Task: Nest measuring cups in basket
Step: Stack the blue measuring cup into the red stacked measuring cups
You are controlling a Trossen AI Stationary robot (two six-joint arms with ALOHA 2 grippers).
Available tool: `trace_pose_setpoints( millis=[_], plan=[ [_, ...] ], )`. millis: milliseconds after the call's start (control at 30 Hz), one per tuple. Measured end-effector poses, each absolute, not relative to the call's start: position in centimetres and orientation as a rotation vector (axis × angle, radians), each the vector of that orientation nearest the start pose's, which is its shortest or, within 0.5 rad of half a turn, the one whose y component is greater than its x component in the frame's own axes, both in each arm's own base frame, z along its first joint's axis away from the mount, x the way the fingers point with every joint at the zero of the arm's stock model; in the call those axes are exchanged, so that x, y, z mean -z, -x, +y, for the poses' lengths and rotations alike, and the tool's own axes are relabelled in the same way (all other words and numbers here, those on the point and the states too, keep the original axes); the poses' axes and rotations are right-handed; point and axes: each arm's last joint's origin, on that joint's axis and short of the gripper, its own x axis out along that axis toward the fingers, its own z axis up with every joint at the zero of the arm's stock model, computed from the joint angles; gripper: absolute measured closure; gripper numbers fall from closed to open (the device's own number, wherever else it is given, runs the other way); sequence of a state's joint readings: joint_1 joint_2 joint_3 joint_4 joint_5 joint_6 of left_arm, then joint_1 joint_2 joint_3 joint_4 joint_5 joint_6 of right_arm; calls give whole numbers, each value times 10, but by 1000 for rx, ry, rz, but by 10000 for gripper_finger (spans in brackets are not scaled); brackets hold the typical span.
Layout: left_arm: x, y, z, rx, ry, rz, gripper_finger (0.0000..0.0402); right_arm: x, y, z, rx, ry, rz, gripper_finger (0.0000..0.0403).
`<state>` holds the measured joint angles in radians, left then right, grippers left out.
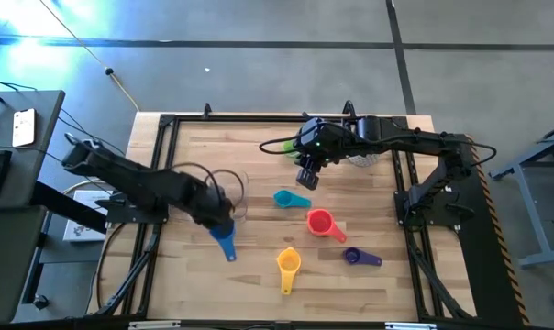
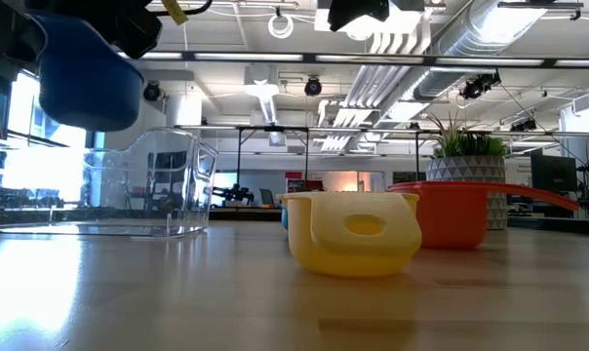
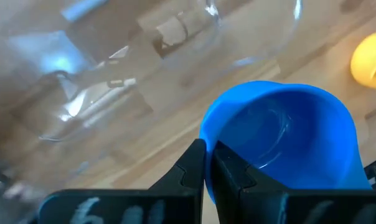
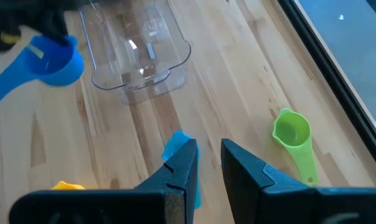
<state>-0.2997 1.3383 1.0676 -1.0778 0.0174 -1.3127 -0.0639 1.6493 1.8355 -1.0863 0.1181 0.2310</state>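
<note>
We saw the blue plastic measuring cup [image 1: 225, 240] held above the wooden worktop [image 1: 259, 284], just beside the clear rectangular plastic basket [image 1: 224, 188], its rim pinched in our left claw [image 3: 208, 163]. Our right claw [image 4: 208, 163], fingers slightly apart and empty, hung above the cyan plastic measuring cup [image 1: 289, 199].

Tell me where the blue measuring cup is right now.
The blue cup is on the table's left side in the high view, pinched at its rim by the left gripper, lifted just beside the clear basket.
</note>
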Motion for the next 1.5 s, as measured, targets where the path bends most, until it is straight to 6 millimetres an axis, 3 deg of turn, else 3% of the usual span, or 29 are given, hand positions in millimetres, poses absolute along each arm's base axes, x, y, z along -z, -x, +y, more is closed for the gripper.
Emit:
trace_pose_setpoints(
  millis=[300, 667, 1100, 1500],
  plan=[
    [-225, -250, -109, -556, 880, 1295, 395, -395, -329, -24, 272, -196, 878, 338],
    [-196, -261, -133, -530, 827, 1334, 394, -394, -328, -24, 346, -341, 875, 338],
    [-170, -268, -142, -546, 747, 1386, 394, -394, -327, -24, 414, -475, 860, 338],
    [-166, -269, -142, -539, 712, 1394, 374, -394, -328, -12, 423, -475, 852, 338]
  ],
)
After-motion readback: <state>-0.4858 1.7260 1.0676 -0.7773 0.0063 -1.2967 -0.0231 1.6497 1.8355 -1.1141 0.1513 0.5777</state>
